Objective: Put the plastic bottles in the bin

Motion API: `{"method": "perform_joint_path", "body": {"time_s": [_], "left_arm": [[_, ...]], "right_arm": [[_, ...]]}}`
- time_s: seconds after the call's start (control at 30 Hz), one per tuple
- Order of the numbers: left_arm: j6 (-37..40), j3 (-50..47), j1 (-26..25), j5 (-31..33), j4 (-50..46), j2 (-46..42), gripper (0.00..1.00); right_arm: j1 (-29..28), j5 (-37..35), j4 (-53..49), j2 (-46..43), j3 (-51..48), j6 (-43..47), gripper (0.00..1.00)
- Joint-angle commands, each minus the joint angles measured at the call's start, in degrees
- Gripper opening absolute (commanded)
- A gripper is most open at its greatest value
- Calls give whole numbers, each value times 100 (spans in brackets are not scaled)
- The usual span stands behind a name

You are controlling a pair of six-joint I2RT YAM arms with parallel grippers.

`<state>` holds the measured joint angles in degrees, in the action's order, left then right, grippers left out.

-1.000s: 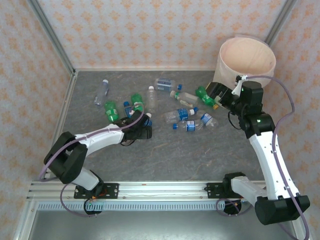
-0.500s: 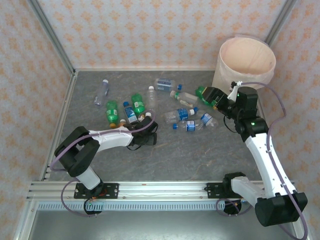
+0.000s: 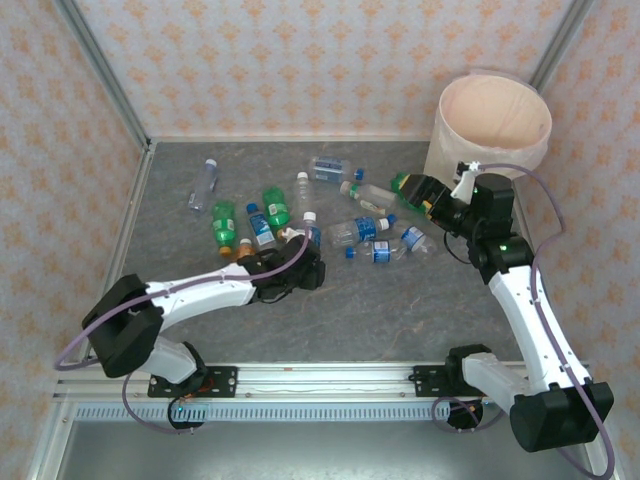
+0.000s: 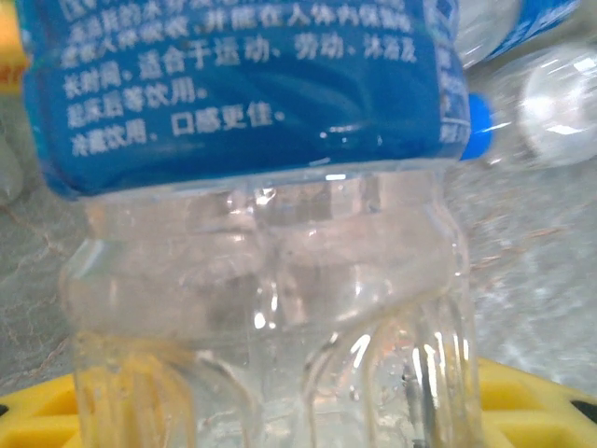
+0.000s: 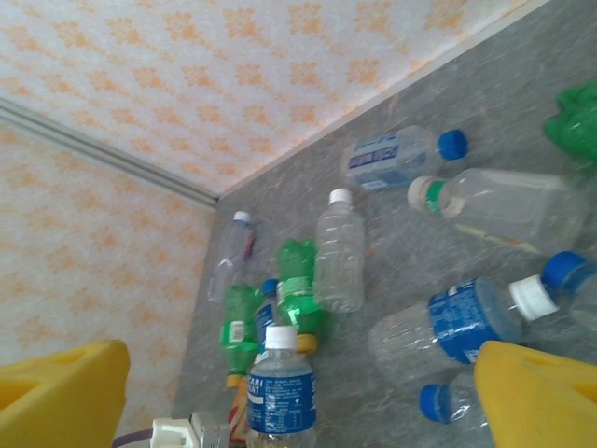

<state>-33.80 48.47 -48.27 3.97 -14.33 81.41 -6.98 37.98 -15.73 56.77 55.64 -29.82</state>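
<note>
My left gripper [image 3: 303, 262] is shut on a clear plastic bottle [image 3: 312, 234] with a blue label and a white cap, and holds it by its base. In the left wrist view that bottle [image 4: 252, 215] stands dented between the yellow fingers [image 4: 536, 411]. My right gripper [image 3: 421, 190] stands open with nothing between its yellow fingers [image 5: 65, 392], just left of the cream bin [image 3: 452, 150] and beside a green bottle [image 3: 402, 183]. Several more bottles lie on the grey floor, among them a blue-labelled one [image 3: 360, 230] and a green one [image 3: 275, 205].
The bin stands in the far right corner against the patterned wall. More bottles lie at the left: a clear one [image 3: 205, 183] and a green one [image 3: 222, 222]. The near half of the grey floor [image 3: 400, 310] is bare.
My left gripper closed on the blue-labelled bottle and moved right with it. The right gripper dropped slightly, down and left, toward the green bottle.
</note>
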Motion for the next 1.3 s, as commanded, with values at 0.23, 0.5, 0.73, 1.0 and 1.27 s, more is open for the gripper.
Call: {"method": "perform_joint_path", "body": {"time_s": [0.23,0.5,0.73,1.0,1.27], "left_arm": [[1009,794,-560,908,-54,-794,46],[1330,1283,-968,1345,-287,-673,46],[1402,1336,-1104,1362,-277,-574,45],[1476,1426,-1237,1397,-301,-453,45],[1507,1459,-1268,1428,-387,-353,45]], "right_arm": [[-646,843,682,147,135,-233,72],[-1384,783,858,821,623,-361,61],[-1782,622,842,1341,1035,-259,60],[-1942,553,679,1651,1237,-25,51],[-1945,501,624,1732,1318,86,35]]}}
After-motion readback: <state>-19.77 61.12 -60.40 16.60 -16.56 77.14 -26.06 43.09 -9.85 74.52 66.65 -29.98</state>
